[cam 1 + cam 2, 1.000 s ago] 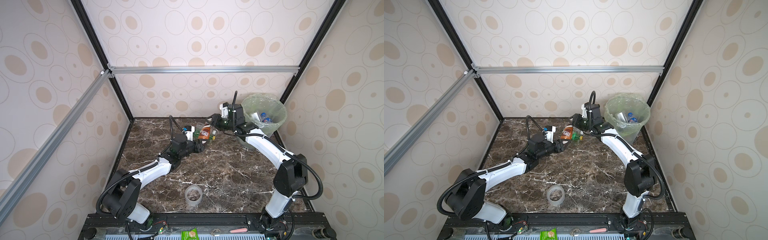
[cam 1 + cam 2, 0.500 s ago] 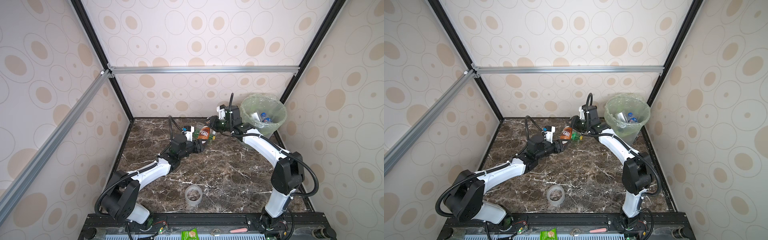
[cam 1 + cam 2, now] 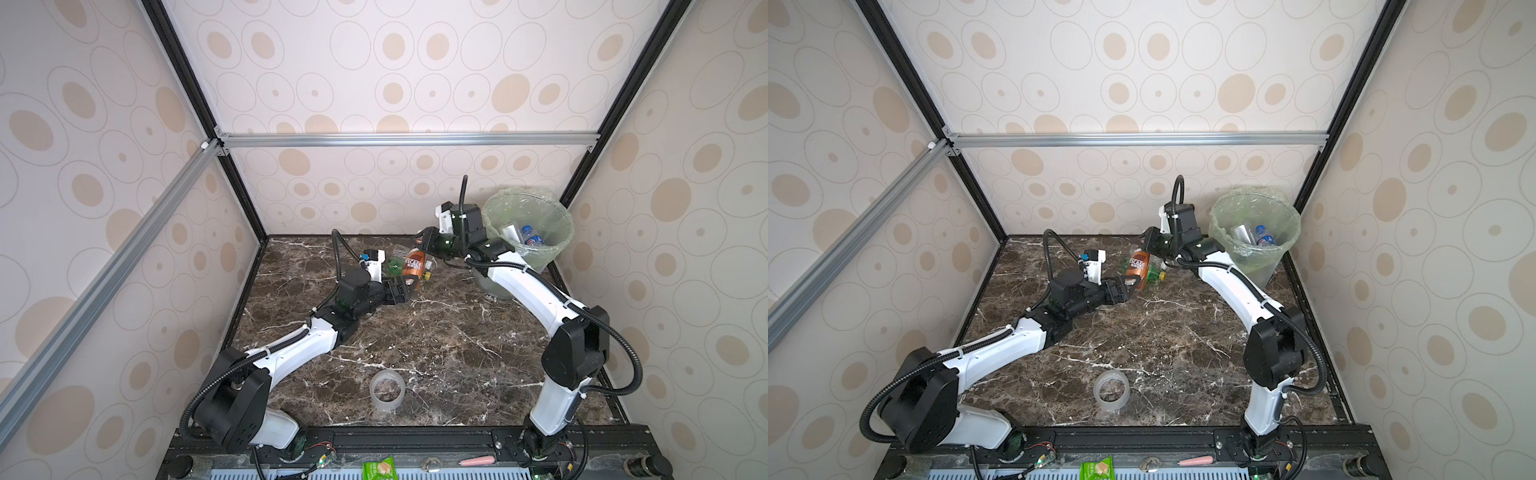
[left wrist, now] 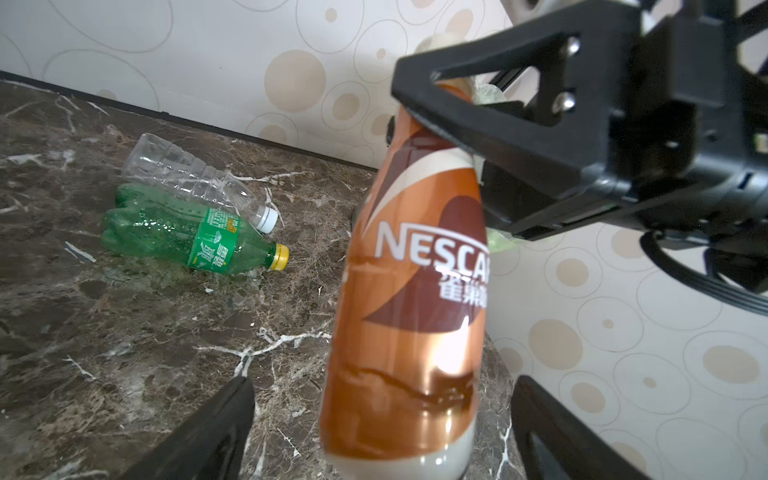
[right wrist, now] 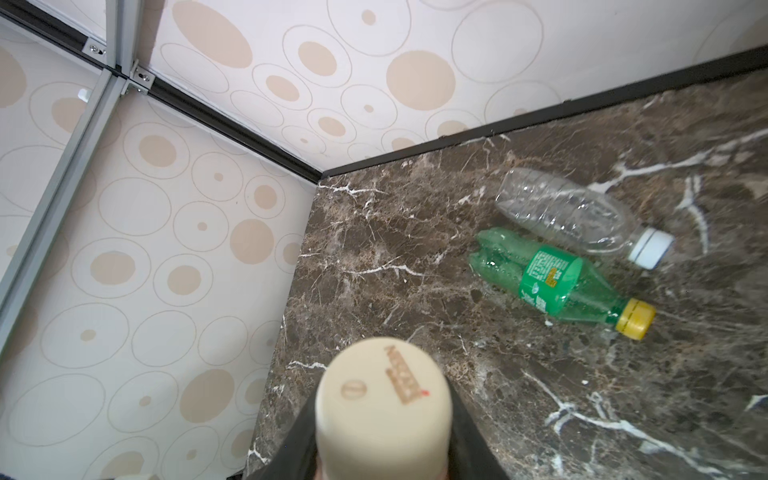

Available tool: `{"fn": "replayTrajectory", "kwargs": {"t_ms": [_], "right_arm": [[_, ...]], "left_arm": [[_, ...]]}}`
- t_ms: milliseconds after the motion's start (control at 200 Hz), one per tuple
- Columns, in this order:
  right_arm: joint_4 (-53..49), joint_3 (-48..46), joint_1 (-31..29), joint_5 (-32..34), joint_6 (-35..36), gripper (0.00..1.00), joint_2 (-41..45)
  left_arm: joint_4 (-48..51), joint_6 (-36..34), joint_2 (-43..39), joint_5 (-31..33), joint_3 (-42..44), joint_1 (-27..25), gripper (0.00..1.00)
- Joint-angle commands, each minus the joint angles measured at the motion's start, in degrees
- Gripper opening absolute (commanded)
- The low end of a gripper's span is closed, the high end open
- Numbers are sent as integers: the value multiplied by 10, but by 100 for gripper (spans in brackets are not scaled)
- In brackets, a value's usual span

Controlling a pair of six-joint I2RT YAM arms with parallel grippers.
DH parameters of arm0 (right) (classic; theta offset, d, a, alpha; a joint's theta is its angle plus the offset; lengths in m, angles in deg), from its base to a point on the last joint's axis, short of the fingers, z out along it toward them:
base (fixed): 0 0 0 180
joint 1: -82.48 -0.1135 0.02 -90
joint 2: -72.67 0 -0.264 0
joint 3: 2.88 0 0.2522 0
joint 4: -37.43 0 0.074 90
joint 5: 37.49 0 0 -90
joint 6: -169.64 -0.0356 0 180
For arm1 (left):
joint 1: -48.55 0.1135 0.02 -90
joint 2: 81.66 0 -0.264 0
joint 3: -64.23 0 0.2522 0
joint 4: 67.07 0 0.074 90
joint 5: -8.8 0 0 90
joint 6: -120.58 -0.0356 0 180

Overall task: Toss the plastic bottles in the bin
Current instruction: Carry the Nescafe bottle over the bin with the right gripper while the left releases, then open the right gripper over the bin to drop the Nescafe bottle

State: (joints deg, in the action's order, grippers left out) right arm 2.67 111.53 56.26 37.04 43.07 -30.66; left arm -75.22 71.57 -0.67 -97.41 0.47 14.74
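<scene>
1. Brown plastic bottle [image 3: 414,266] hangs nearly upright, its neck clenched in the right pincer [image 3: 423,242]. The left pincer [image 3: 409,286] is released, jaws wide either side of the base.
2. Green bottle [image 4: 187,237] and clear bottle [image 4: 187,178] lie side by side on the bench [image 3: 436,340] at 12 o'clock, not yet binned.
3. The bin [image 3: 552,249], at 1 o'clock, already holds a blue-capped bottle [image 3: 531,236]; I judge three are left.
4. The back wall is close, the rim is near, and the tape roll [image 3: 387,390] at 6 o'clock is well apart.
</scene>
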Motion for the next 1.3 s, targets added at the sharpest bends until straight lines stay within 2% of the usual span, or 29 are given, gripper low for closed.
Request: {"fn": "replayTrajectory", "kwargs": {"t_ms": [0, 120, 270, 445, 600, 745, 855, 995, 1020, 1040, 1090, 1115, 1180, 1235, 1295], "right_arm": [[-82, 70, 13, 80, 92, 24, 23], [-127, 120, 26, 161, 163, 24, 45], [-143, 176, 31, 300, 285, 24, 80], [-74, 203, 31, 417, 424, 24, 135], [9, 198, 31, 464, 518, 24, 183], [85, 174, 33, 472, 591, 25, 210], [91, 163, 63, 456, 593, 25, 199], [59, 123, 176, 407, 479, 25, 154], [50, 119, 193, 407, 464, 28, 139], [41, 118, 203, 405, 455, 35, 126], [-5, 138, 227, 397, 433, 63, 85], [-44, 164, 233, 396, 421, 73, 60], [-127, 234, 235, 411, 395, 86, 19], [-132, 241, 232, 397, 387, 99, 28], [-82, 206, 228, 389, 391, 100, 57]], "left_arm": [[42, -51, -12, 22, -52, -6, 99], [99, -97, -1, 42, -120, -17, 99], [131, -142, 32, 53, -217, -35, 99], [128, -156, 93, 38, -318, -57, 99], [132, -165, 150, 29, -404, -79, 99], [139, -171, 185, 23, -453, -91, 99], [138, -171, 194, 25, -460, -94, 99], [140, -171, 194, 25, -451, -94, 99], [142, -171, 193, 26, -450, -95, 99], [145, -171, 191, 26, -449, -94, 99], [146, -173, 184, 28, -443, -95, 99], [146, -173, 181, 31, -437, -95, 99], [145, -175, 169, 37, -423, -95, 99], [144, -176, 161, 42, -413, -95, 99], [144, -175, 157, 45, -406, -95, 99]]}}
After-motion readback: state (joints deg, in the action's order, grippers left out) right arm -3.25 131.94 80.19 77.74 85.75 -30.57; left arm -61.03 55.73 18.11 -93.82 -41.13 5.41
